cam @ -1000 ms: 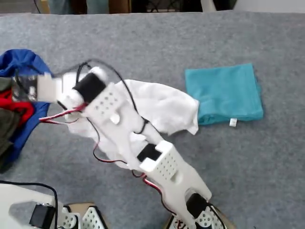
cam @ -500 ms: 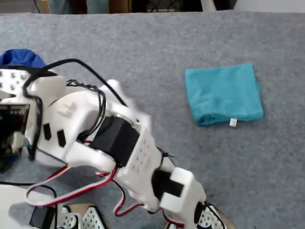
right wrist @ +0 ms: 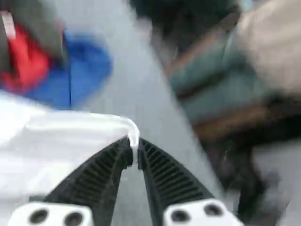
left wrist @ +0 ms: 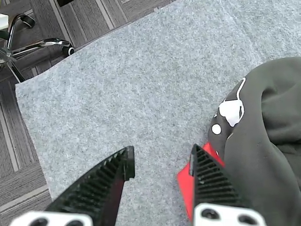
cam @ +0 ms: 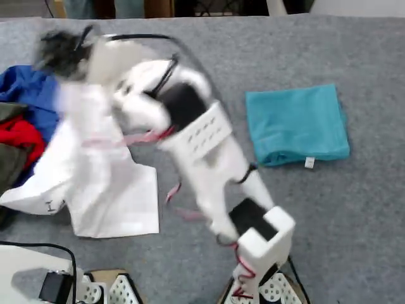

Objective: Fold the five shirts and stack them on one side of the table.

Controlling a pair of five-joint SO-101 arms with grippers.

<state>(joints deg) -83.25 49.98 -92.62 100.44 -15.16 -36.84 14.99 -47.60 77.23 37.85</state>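
White shirt (right wrist: 56, 141) edge inside the right claw (right wrist: 135, 149)

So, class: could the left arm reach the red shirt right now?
Probably yes: the left gripper hangs open beside a bare edge of the red shirt; the dark shirt lies over part of it.

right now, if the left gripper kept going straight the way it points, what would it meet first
Most likely the grey table cover: the open left gripper points at it with nothing between. The red shirt and dark shirt lie beside one finger, off that line, though depth is unclear.
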